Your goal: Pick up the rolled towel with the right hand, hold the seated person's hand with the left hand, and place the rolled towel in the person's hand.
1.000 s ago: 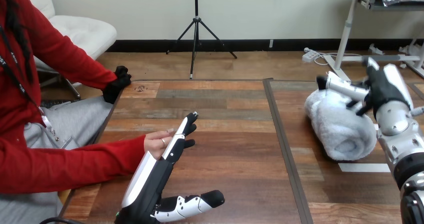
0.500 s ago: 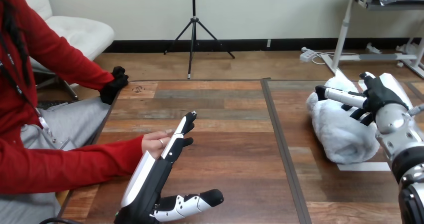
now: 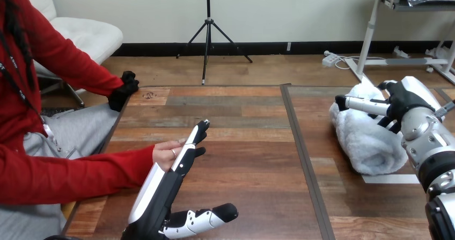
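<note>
Robot's right hand (image 3: 406, 101) is clamped on the far end of the towel (image 3: 370, 143). Its long white thumb with a black tip lies across the top of the roll, and its dark fingers curl into the side below, so the soft cloth is pinched between them. The towel is pale, thick and fluffy, rolled into a fat cylinder. It lies on the right part of the table (image 3: 241, 143), with its rounded near end just beside a strip of white tape (image 3: 390, 179) stuck flat on the wood.

The table is made of wooden planks in mixed browns and greys, smooth and a little shiny, with a dark seam running front to back near the middle.

On the left part, the left hand (image 3: 163, 189) stands on edge with its fingers straight and together, pointing away from the robot, and its thumb sticks out sideways low over the wood. It grips nothing. The person's hand (image 3: 163, 154) rests on the table right against the left side of those straight fingers, well apart from the towel.
</note>
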